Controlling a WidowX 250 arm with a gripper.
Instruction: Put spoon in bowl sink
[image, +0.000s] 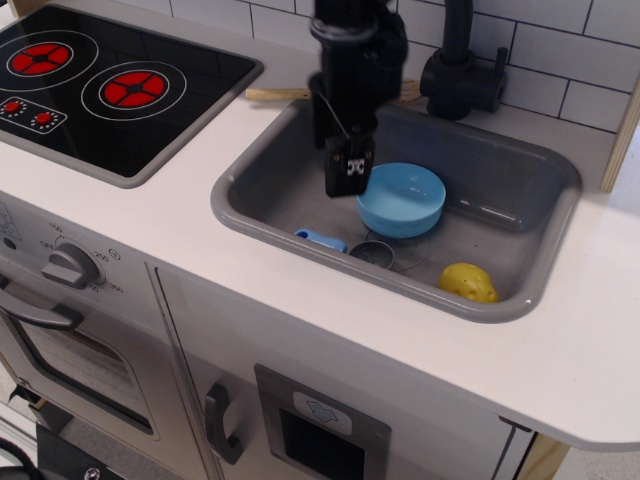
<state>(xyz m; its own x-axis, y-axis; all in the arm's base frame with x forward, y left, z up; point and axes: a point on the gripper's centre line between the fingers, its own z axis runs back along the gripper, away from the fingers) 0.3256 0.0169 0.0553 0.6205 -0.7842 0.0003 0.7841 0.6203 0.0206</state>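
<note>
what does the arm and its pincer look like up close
The arm is all black, a blocky column with a thin black cable down its front. Its pincer is also black, a narrow flat tip with small pale spots, maybe screws or holes. No other markings are readable.

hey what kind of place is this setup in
Most likely a toy play kitchen. A grey sink sits in a white countertop beside a stove with printed red burners, with oven knobs below and white tiled wall behind.
</note>
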